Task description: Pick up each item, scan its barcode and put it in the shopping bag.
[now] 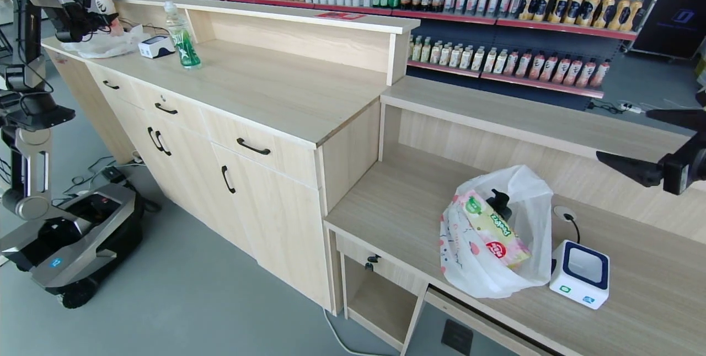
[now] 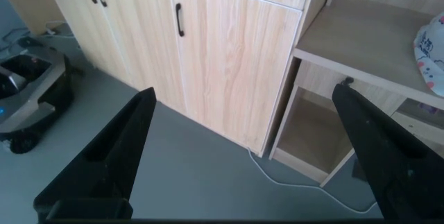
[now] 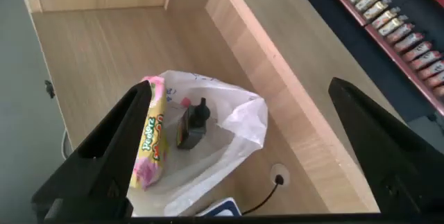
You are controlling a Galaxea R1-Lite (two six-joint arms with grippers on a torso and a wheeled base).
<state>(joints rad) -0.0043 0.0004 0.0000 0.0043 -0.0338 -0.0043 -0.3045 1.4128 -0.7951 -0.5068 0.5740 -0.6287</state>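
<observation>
Hanging above the lower desk (image 1: 397, 207), my right gripper (image 3: 239, 87) has its two fingers spread wide apart and holds nothing. The white shopping bag (image 1: 529, 196) lies on the desk below it. A pink-and-green packet (image 1: 493, 229) and a dark pump-top bottle (image 1: 499, 201) sit in the bag's open mouth. Just beside the bag stands the white barcode scanner (image 1: 580, 273), near a cable hole (image 1: 563, 213) in the desk. My left gripper (image 2: 244, 91) is likewise spread apart and empty, over the grey floor (image 2: 208, 175) in front of the cabinet doors (image 2: 229, 57). Well apart, on the higher counter (image 1: 265, 85), a green drink bottle (image 1: 182, 36) stands upright near a small white-and-blue box (image 1: 156, 46) and a crumpled plastic bag (image 1: 105, 44).
</observation>
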